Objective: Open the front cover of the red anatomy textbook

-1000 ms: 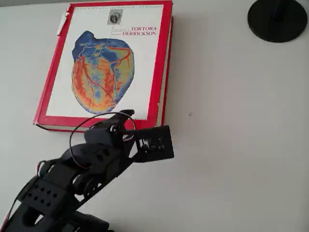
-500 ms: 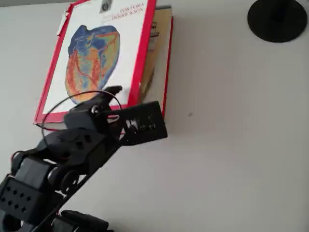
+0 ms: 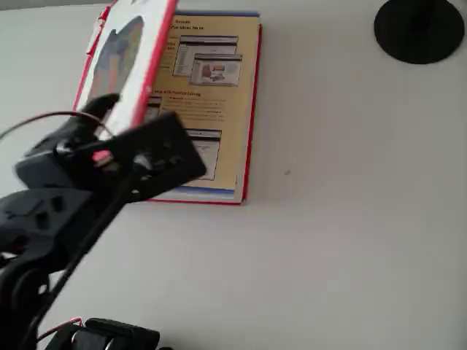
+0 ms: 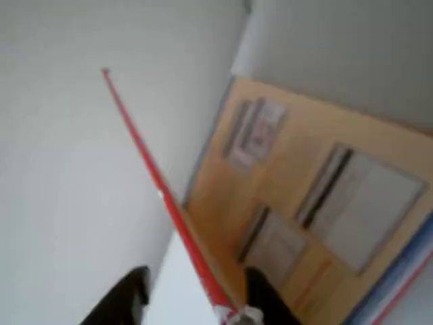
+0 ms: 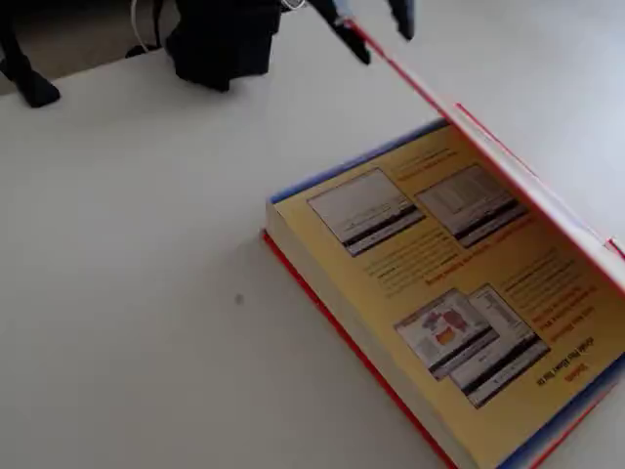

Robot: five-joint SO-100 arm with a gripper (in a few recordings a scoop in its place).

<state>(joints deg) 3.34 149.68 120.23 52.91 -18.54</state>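
The red anatomy textbook (image 3: 211, 109) lies on the white table with its yellow endpaper page (image 5: 439, 283) showing. The front cover (image 3: 128, 58) stands raised steeply along the book's left side in the overhead view. In the fixed view the cover's red edge (image 5: 508, 181) slants up over the page to my gripper (image 5: 371, 21). My gripper (image 4: 203, 305) straddles that free edge (image 4: 155, 183), one black finger (image 4: 128, 298) on the outer side and the other on the yellow inner side. A gap shows between the fingers, and the edge sits against the inner finger. The black arm (image 3: 87, 175) covers the book's lower left corner.
A black round base (image 3: 419, 29) stands at the table's top right in the overhead view. The arm's black base (image 5: 220, 39) and a black stand foot (image 5: 29, 88) sit at the far edge in the fixed view. White tabletop (image 3: 350, 219) spreads to the right of the book.
The cover rose from flat on the book, to part-lifted, to near upright, baring the yellow endpaper. My gripper swung up and to the left with the cover's edge.
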